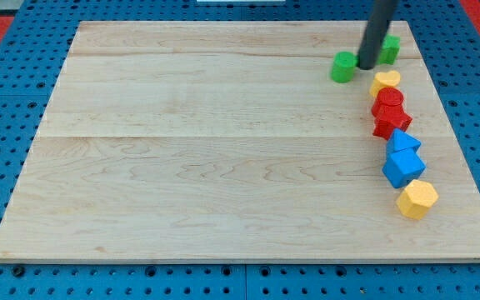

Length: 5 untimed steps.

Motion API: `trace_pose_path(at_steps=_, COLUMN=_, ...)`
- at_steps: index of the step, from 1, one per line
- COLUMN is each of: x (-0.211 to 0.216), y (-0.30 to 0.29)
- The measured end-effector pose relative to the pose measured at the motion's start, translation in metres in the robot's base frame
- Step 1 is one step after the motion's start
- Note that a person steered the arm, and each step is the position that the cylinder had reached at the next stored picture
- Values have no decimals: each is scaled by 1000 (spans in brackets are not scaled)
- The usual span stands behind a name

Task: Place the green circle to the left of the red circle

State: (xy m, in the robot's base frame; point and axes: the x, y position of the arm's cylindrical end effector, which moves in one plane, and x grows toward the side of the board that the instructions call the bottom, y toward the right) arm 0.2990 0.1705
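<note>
Up near the tabletop's (pixel 223 167) top right corner, the green circle (pixel 343 67) touches my tip (pixel 365 65); no fingers exist. Counted: two green blocks, second (pixel 389 48); two red, circle (pixel 390 98), star (pixel 391 120); two blue (pixel 403 142) (pixel 403 167); two yellow (pixel 385 81) (pixel 417 199).

The rod (pixel 379 29) is cut off by the view's top edge; only its lower length shows. It crosses in front of the green block (pixel 389 48) at the view's top right and hides that block's left part, so its shape cannot be determined. My tip (pixel 365 66) sits just right of the green circle (pixel 343 67); contact cannot be confirmed. The red circle (pixel 389 98) overlaps the red block (pixel 392 122) below it, whose outline is a star. The desk (pixel 223 150) shows whole.
</note>
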Motion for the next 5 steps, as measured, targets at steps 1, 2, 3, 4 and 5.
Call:
trace_pose_path(at_steps=1, x=-11, y=-33)
trace_pose_path(at_steps=2, x=-5, y=-85)
trace_pose_path(at_steps=3, x=-7, y=-122)
trace_pose_path(at_steps=4, x=-27, y=-143)
trace_pose_path(at_steps=5, x=9, y=-121)
